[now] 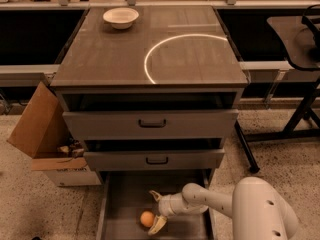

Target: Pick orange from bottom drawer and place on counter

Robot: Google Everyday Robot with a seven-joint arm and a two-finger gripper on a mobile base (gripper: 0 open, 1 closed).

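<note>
Orange (147,218) lies on the floor of the bottom drawer (123,191), which is pulled out; it sits in the front half, approx mid-width. The drawer's front edge is cut off by the frame bottom, so its full reach isn't visible.

Gripper (152,212) is inside the same drawer, coming in from the drawer's right side on the white arm (212,200). Its jaws are spread wide and hold nothing. One finger points toward the drawer's back and the other toward its front, w/ the orange at the mouth of the gap, close to the front finger. Can't tell if that finger touches the fruit.

Above the bottom drawer are two upper drawers (150,124), both partly open, w/ dark interiors that can't be made out. Above those is the counter (100,59), w/ a white bowl (120,17) at its back-left corner. Left of the bottom drawer is an open cardboard box (40,129); its contents are unclear.
</note>
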